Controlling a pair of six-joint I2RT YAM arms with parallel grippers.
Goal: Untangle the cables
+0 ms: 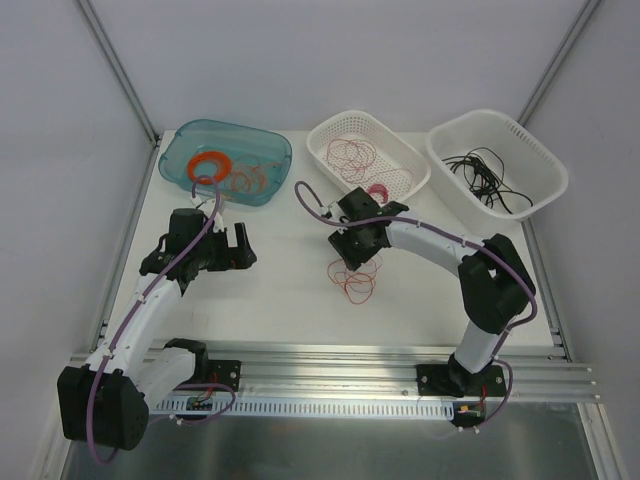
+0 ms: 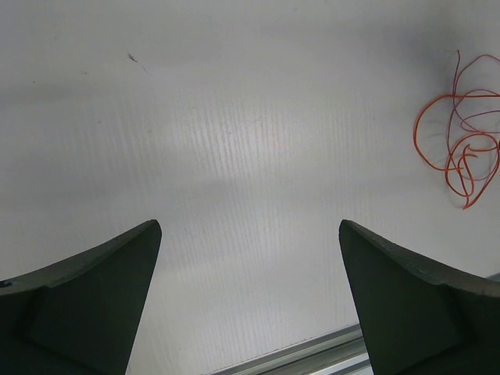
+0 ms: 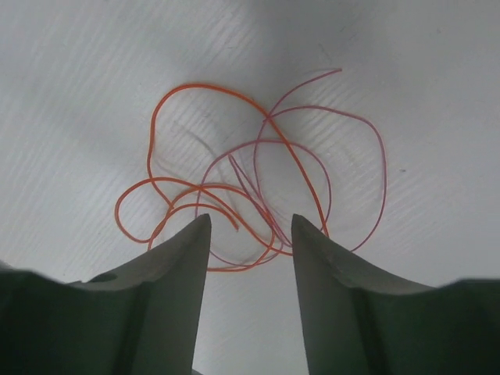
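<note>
- The left gripper [image 1: 238,245] hovers over bare desk [image 1: 280,300] just below the teal tray [image 1: 275,145]. Its jaws are released, spread wide with nothing between them.
- The right gripper [image 3: 250,219] hangs low over the middle of the desk, pointing down at a loose tangle of cables [image 1: 355,283]. Its jaws stand partly apart and grasp nothing. In the right wrist view the tips sit right at the near edge of the tangle, and a few strands cross the gap between them.
- The tangle lies flat on the desk. It is made of an orange cable [image 3: 211,86] and a thinner pinkish-red cable [image 3: 367,125], whose curly loops overlap and cross each other.
- From the left wrist view the same tangle shows at the far right edge, well apart from the left jaws.
- The teal tray at the back left holds a thick orange ring [image 1: 196,163], with more orange cables [image 1: 250,178] beside it.
- The middle white basket [image 1: 325,130] holds looped red cables [image 1: 350,153] and a small pink spool [image 1: 378,190] at its near edge.
- The right white basket [image 1: 548,165] holds black cables [image 1: 485,175] in a loose pile.
</note>
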